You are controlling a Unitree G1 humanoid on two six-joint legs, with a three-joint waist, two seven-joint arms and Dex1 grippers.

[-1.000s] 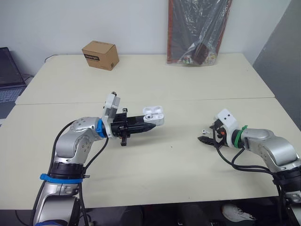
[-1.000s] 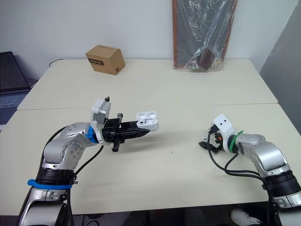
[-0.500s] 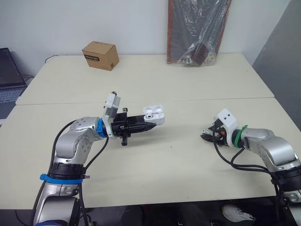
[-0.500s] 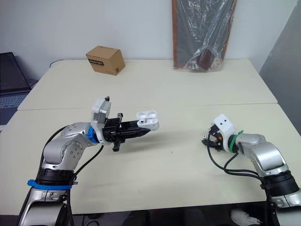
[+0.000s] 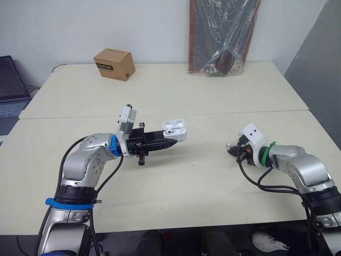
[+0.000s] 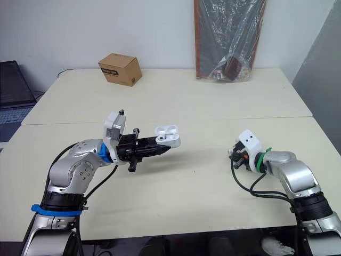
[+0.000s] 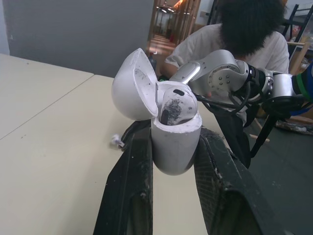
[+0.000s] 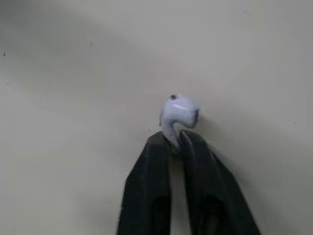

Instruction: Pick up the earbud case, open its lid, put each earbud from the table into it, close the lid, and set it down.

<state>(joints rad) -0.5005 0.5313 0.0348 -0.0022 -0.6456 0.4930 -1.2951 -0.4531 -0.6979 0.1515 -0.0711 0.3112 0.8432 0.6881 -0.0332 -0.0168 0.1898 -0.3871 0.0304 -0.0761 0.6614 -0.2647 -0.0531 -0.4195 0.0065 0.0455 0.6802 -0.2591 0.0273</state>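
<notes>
Earbud (image 8: 178,111) stem buried between right gripper (image 8: 174,139) fingers. Other earbud (image 7: 173,104) half sunk in earbud case (image 7: 176,142). Laptop (image 5: 10,80) clipped at edge.

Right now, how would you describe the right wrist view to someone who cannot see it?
Two black jaws are shut on the stem of a small white earbud, its rounded head sticking out beyond their tips. Behind it is a plain pale tabletop.

This looks like a robotics lab or office: plain beige tables (image 5: 213,85) pushed together by a bare white wall (image 5: 154,26), a cardboard box (image 5: 113,63) at eleven o'clock, a laptop (image 5: 10,80) at nine, and a plastic-wrapped panel (image 5: 224,34) leaning at one.
</notes>
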